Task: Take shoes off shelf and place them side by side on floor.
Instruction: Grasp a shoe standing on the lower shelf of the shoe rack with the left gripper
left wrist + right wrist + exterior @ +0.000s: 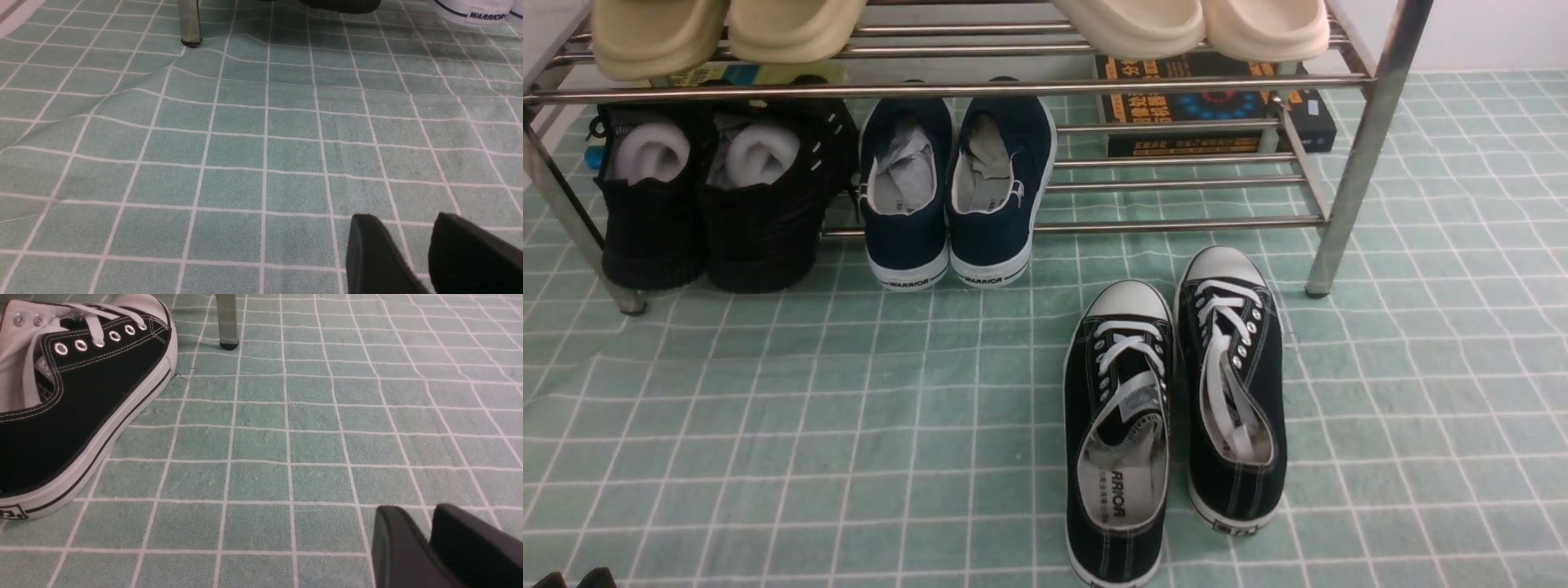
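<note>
Front view: the navy shoes (956, 188) stand side by side on the lower tier of the shelf (1176, 222), heels outward, just beside the high shoes (711, 220). The sneakers (1176, 408) lie on the floor (768, 408).

Left wrist view: the left claw (408, 228) hangs low over bare floor, moderately wide and empty. A white heel of the shoes (482, 14) is well ahead.

Right wrist view: the right claw (425, 514) is narrowly parted and empty, near a sneaker.

The step in hand looks like the approach to the navy pair. The next move likely calls for a wider claw over a heel wall, then a pull out under the upper rods.
</note>
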Controlling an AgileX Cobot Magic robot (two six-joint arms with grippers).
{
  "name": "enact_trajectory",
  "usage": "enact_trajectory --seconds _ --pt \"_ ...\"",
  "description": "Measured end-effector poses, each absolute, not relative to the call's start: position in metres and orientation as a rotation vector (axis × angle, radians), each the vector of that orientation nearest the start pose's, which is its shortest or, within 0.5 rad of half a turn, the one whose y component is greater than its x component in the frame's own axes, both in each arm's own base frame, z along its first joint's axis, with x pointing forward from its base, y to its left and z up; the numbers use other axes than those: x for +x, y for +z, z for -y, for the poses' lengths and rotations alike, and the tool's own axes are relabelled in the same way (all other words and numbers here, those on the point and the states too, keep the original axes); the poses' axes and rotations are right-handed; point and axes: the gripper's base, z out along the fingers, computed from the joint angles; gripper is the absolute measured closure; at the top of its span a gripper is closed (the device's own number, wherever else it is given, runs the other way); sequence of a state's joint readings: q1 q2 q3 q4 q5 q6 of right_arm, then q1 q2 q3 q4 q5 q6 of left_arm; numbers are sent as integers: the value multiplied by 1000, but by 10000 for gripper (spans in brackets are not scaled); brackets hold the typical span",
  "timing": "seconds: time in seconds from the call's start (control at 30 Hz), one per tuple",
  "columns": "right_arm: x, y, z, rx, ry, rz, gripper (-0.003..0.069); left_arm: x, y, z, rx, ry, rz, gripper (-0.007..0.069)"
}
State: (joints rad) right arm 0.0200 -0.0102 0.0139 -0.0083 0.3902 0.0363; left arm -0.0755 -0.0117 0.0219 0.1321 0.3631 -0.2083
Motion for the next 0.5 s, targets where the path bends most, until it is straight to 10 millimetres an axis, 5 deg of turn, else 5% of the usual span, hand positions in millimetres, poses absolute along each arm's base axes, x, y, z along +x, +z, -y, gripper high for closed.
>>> enact_trajectory --seconds 0.3,0.4,0.5 --pt "52 174 0 10 26 -1872 493 53 174 0 -38 -64 -1854 383" --pt "52 176 -5 201 245 -1850 489 53 174 1 -100 -126 -1854 383" --pt "53 177 -13 498 595 -1799 485 53 174 5 -320 -366 -1843 383"
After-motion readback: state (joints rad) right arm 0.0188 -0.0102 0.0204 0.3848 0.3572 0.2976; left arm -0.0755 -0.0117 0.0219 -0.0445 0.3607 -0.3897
